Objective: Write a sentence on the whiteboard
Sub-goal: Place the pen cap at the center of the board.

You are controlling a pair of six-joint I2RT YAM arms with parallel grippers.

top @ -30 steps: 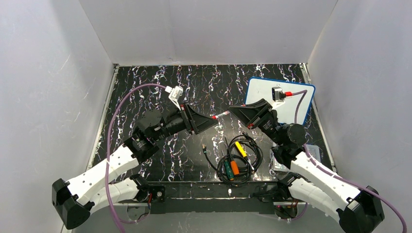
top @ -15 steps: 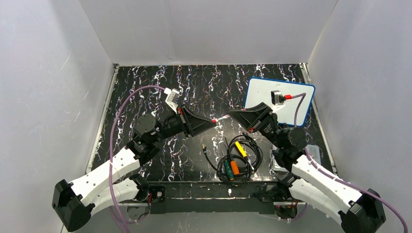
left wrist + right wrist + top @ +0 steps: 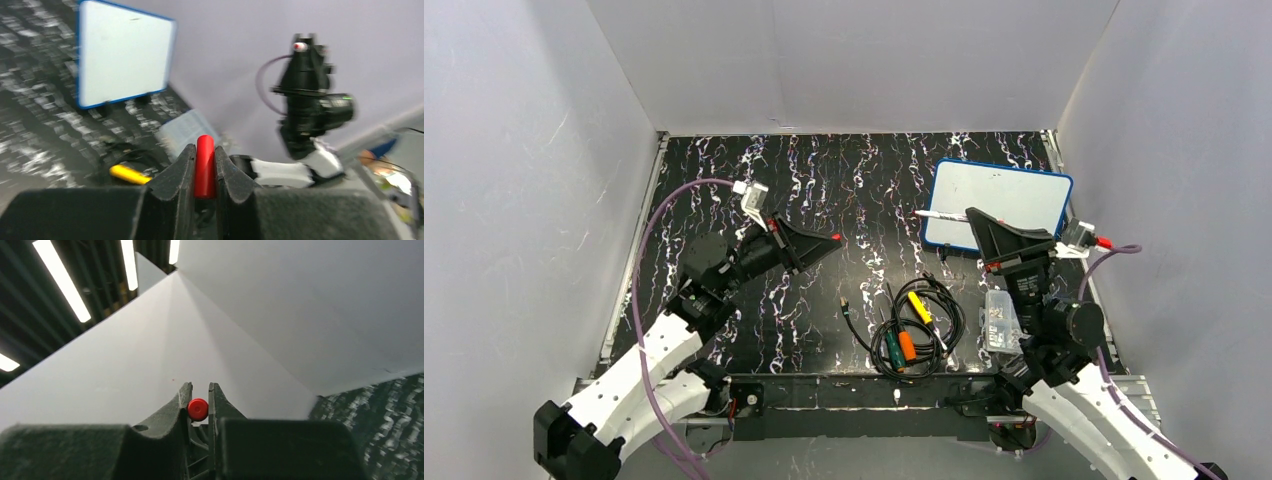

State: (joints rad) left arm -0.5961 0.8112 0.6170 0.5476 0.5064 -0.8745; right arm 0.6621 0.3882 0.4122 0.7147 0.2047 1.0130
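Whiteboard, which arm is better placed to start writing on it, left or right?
Right. The right gripper grips the marker, which sticks out across the left edge of the whiteboard. The left gripper is well away from the whiteboard and pinches only a red cap.

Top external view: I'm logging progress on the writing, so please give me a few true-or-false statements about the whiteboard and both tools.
1. The whiteboard bears no writing. True.
2. The left tool is shut on a red cap. True.
3. The right tool holds nothing. False: it is shut on a marker, which sticks out to the left in the top view.
4. The whiteboard lies at the table's near left corner. False: it lies at the far right.
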